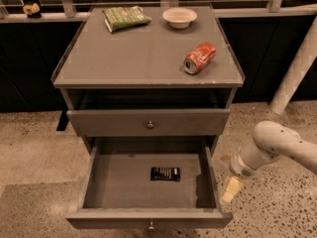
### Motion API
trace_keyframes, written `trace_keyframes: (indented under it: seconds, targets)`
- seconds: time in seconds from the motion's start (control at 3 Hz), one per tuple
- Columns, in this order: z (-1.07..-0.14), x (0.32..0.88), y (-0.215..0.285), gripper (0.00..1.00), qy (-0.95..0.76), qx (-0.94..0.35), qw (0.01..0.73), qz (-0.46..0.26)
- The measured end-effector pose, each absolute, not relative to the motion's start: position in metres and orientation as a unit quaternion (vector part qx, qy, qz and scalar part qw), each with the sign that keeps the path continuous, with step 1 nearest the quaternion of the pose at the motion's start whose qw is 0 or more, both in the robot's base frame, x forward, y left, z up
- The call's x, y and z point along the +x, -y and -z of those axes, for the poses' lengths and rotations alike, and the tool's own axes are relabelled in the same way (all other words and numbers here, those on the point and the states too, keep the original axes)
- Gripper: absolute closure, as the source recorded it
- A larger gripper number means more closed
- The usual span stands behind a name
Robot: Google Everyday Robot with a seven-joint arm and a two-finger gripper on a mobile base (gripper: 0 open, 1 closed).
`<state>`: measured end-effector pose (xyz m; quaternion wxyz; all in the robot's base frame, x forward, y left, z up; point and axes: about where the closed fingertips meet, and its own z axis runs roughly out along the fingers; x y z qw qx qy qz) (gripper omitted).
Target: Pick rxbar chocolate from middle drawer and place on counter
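Note:
The rxbar chocolate [165, 174] is a flat black bar with white lettering, lying on the floor of the open middle drawer [104, 187], right of centre. The drawer is pulled out, its front [148, 219] nearest to me. The counter [143, 51] is the cabinet's grey top. My gripper [231, 189] hangs from the white arm [270, 143] outside the drawer's right wall, to the right of the bar and apart from it, pointing down above the floor.
On the counter lie a red soda can [199, 57] on its side, a green snack bag [125, 18] and a white bowl [179, 17]. The shut knobbed drawer [148, 123] sits above the open one. A white post [297, 68] stands at right.

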<state>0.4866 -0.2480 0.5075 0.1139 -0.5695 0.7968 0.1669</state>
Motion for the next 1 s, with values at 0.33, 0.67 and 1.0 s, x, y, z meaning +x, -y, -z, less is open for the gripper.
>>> trace_keyframes:
  seconds: [0.33,0.67,1.0]
  targets:
    - [-0.477,0.496,0.244,0.00,-0.775,-0.548,0.173,-0.262]
    - [-0.454,0.503,0.242,0.00,-0.771,-0.540,0.184,-0.283]
    - [-0.447,0.502,0.237,0.00,-0.772,-0.545,0.182,-0.273]
